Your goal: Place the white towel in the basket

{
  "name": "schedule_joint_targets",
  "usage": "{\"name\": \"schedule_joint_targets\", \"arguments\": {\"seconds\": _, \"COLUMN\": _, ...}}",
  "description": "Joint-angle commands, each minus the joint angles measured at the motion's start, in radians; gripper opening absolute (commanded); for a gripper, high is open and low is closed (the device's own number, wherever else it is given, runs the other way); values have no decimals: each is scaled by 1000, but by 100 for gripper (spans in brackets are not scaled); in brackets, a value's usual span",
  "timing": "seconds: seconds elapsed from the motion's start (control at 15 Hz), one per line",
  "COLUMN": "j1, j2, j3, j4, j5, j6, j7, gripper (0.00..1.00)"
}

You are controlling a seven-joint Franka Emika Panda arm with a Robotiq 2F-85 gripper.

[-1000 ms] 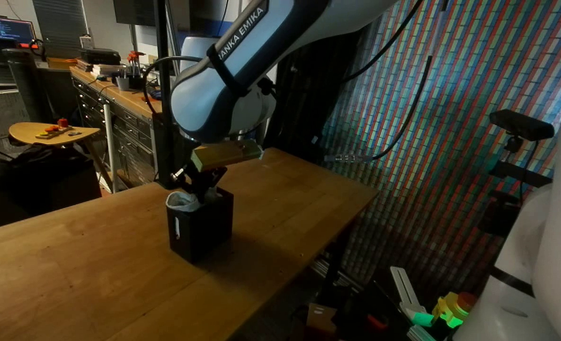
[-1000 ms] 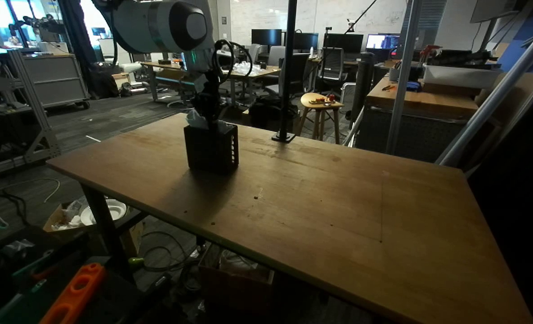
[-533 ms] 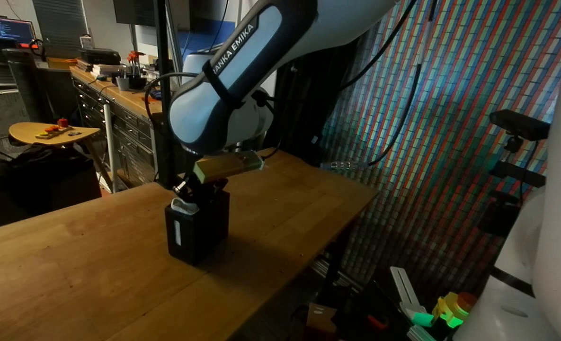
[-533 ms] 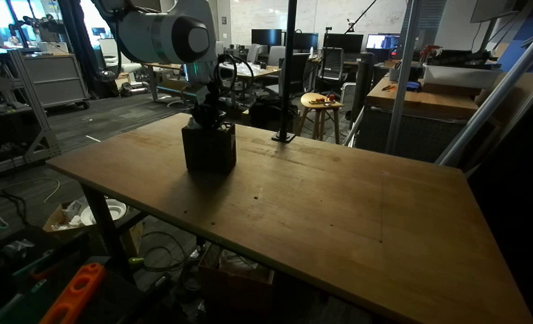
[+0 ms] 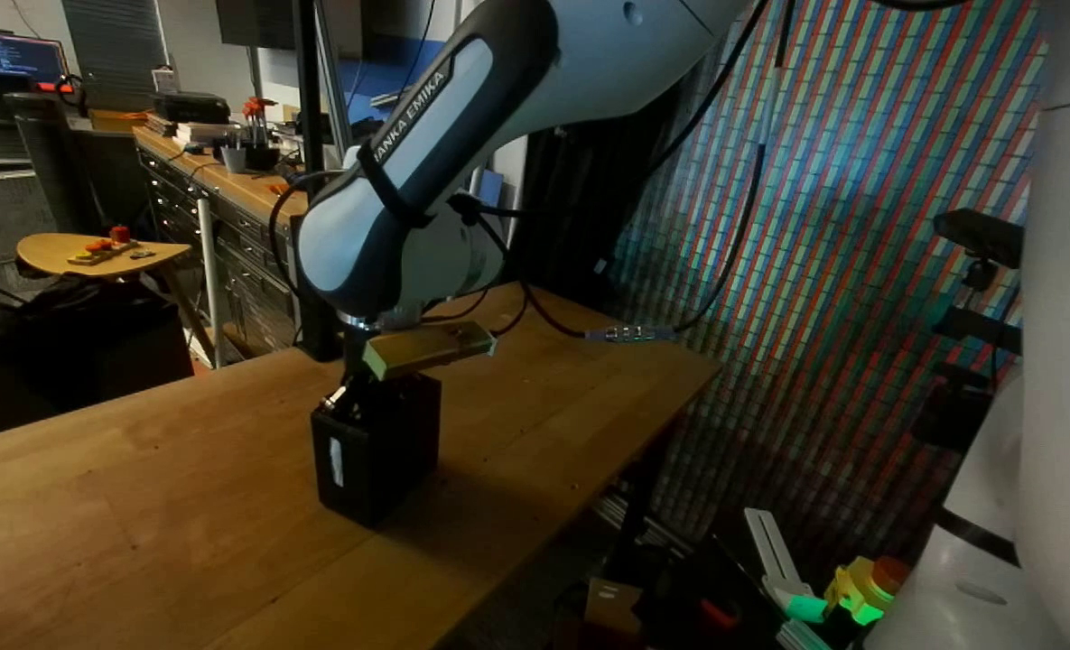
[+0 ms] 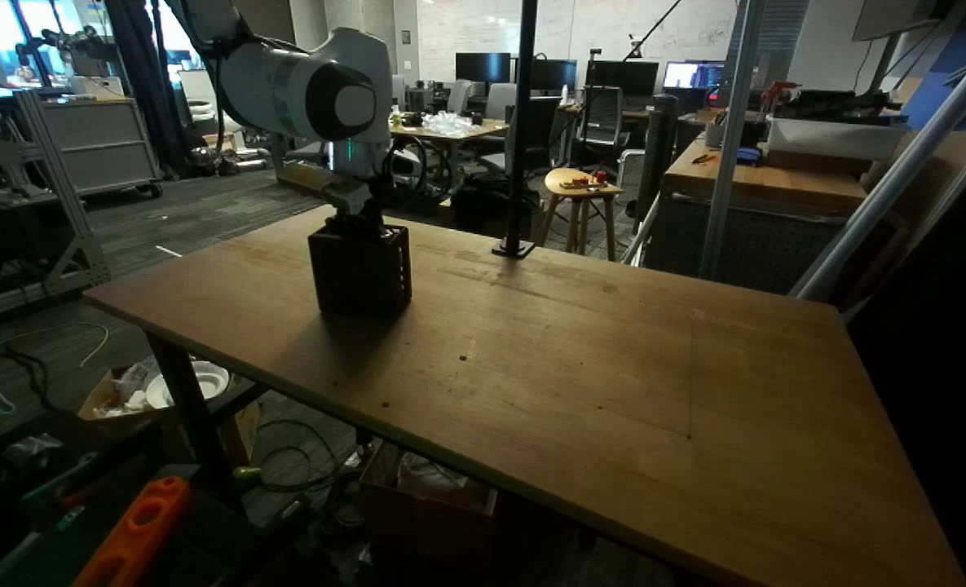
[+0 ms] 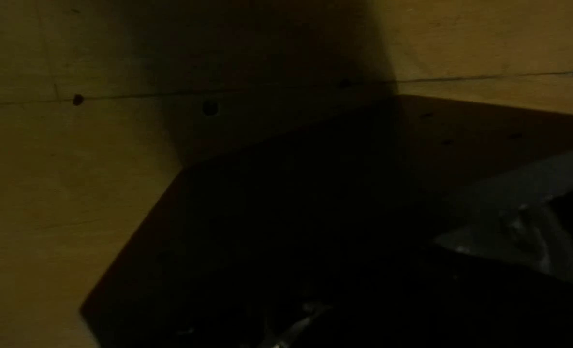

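Observation:
The black basket (image 5: 376, 460) stands upright on the wooden table, its perforated side visible in an exterior view (image 6: 406, 269). From above sits my gripper (image 5: 372, 397), lowered into the basket's mouth, so its fingertips are hidden by the walls in both exterior views. No light gap shows between its jaws, and they look shut. Of the white towel (image 7: 542, 241), only a dim greyish fold shows inside the basket in the dark wrist view; the remainder is hidden. Whether any cloth is pinched cannot be made out. A pale strip shows in the slot on the basket's side.
The table (image 6: 580, 367) has its near edge and corner not far from the basket. A black post (image 6: 519, 163) rises at the table's far edge. A cable (image 5: 724, 262) hangs beside the arm, and a yellowish box (image 5: 428, 350) is fixed to the wrist.
My gripper has gone down into the basket. The towel, which bulged above the rim, has sunk out of sight in both exterior views. The basket has slid slightly.

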Motion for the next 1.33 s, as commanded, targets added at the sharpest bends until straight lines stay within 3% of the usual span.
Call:
{"name": "schedule_joint_targets", "arguments": {"seconds": 0.0, "j1": -8, "j2": 60, "j3": 23, "j4": 44, "j5": 64, "j6": -69, "j7": -66, "gripper": 0}}
{"name": "schedule_joint_targets", "arguments": {"seconds": 0.53, "j1": 9, "j2": 30, "j3": 4, "j4": 80, "j5": 46, "j6": -158, "j7": -38, "gripper": 0}}
{"name": "schedule_joint_targets", "arguments": {"seconds": 1.27, "j1": 25, "j2": -143, "j3": -22, "j4": 57, "j5": -82, "j6": -117, "j7": -8, "gripper": 0}}
